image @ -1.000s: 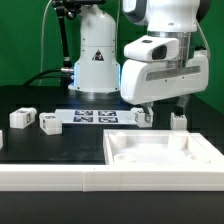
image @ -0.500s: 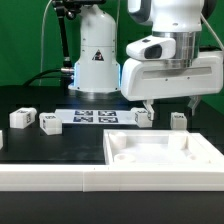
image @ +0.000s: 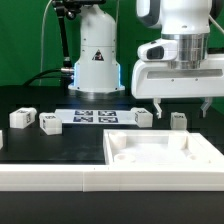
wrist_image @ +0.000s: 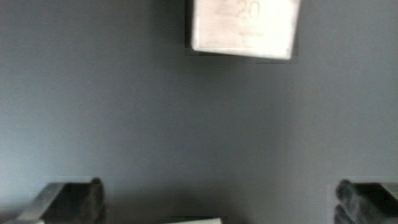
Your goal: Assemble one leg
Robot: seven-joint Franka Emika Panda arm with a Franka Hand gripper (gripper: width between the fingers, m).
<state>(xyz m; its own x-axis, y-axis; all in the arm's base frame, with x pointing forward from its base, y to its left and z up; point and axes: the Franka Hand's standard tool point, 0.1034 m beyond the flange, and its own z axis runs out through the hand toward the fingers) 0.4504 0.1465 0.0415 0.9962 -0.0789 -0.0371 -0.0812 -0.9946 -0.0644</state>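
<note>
Four small white legs with marker tags stand on the black table: two at the exterior view's left (image: pixel 20 117) (image: pixel 50 123), one by the middle (image: pixel 144 117) and one at the right (image: pixel 179 121). My gripper (image: pixel 184 108) hangs open and empty just above the right leg, one finger on each side of it, not touching. The large white panel (image: pixel 165 150) lies in front. In the wrist view the gripper (wrist_image: pixel 217 205) is wide open over dark table. A blurred white piece (wrist_image: pixel 244 25) lies ahead, and a white corner (wrist_image: pixel 196 220) shows between the fingertips.
The marker board (image: pixel 95 115) lies flat behind the legs. The robot's white base (image: pixel 95 60) stands at the back with cables to its left. A white ledge (image: pixel 50 178) runs along the front edge.
My gripper has moved toward the exterior view's right, from over the middle leg to over the right leg. It stays open. No part has moved.
</note>
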